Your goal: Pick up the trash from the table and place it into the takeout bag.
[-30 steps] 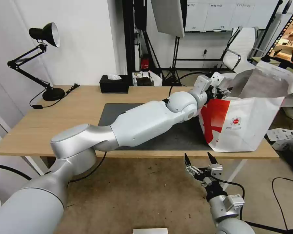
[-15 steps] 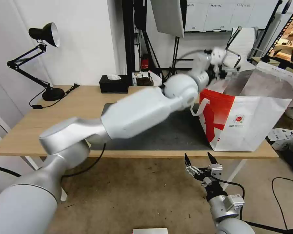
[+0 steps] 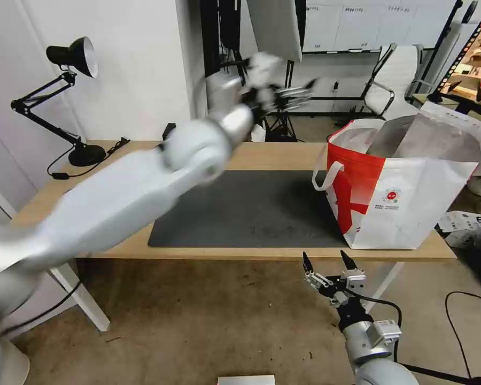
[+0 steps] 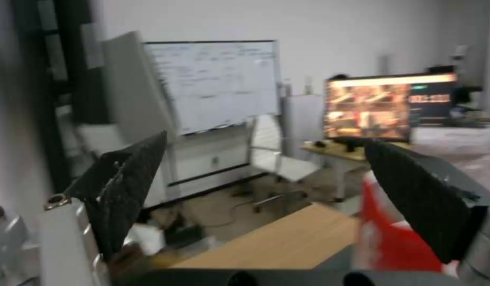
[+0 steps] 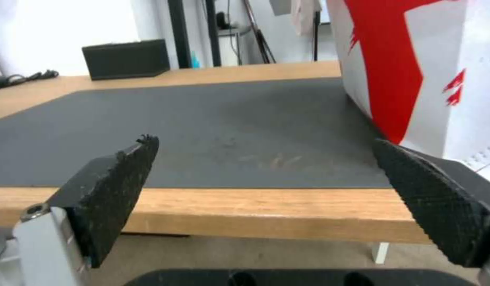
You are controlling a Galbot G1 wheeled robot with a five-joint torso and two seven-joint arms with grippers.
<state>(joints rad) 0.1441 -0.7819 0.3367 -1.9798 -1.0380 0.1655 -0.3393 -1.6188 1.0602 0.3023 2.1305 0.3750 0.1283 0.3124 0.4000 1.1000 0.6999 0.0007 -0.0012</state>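
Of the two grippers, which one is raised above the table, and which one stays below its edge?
The left gripper is raised, open and empty, high over the table's back edge. The right gripper sits open below the front edge, near the takeout bag.

Black desk lamp [image 3: 72,56] at far left corner, black tissue box [image 5: 125,58] behind mat, whiteboard [image 4: 215,81], monitor [image 4: 390,105]

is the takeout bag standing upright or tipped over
Upright. The takeout bag stands on its flat base at the right end of the table, its mouth open upward and foil lining showing.
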